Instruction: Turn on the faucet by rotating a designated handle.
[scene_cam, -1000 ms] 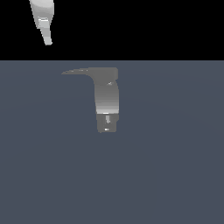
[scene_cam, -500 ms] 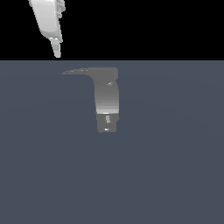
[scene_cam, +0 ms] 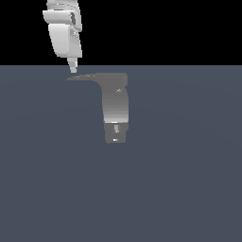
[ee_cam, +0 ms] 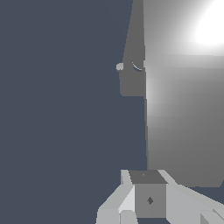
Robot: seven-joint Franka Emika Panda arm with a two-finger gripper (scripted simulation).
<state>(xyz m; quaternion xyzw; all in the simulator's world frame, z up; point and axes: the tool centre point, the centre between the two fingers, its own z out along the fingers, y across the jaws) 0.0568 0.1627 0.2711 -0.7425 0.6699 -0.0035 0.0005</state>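
A small grey, metallic-looking faucet point(scene_cam: 115, 111) with a rounded upright column is seen on a flat, dark slate-blue ground surface point(scene_cam: 189, 179), which fills the lower part of the exterior view beneath a black backdrop. The fixture is placed close to that surface's far edge, somewhat toward the exterior view's left of its middle. The column is shaded from darker grey at its top to a lighter tone lower down, and a darker short stub point(scene_cam: 116, 132) is found at its near end.

From the column's top a thin, flat, dark-grey lever handle point(scene_cam: 84, 77) is projected sideways toward the exterior view's left, tapering to a point. Just above that pointed tip the white robot gripper point(scene_cam: 73, 68) is held, hanging down from the white arm point(scene_cam: 64, 28) at the frame's top. Whether the tip is touched cannot be told; at most a sliver of a gap is visible.

In the wrist view the pale fingers point(ee_cam: 127, 201) are shown at the frame's edge with a grey block between them, before the bright-lit column point(ee_cam: 183, 113). Whether the fingers are apart or together cannot be told from either view.
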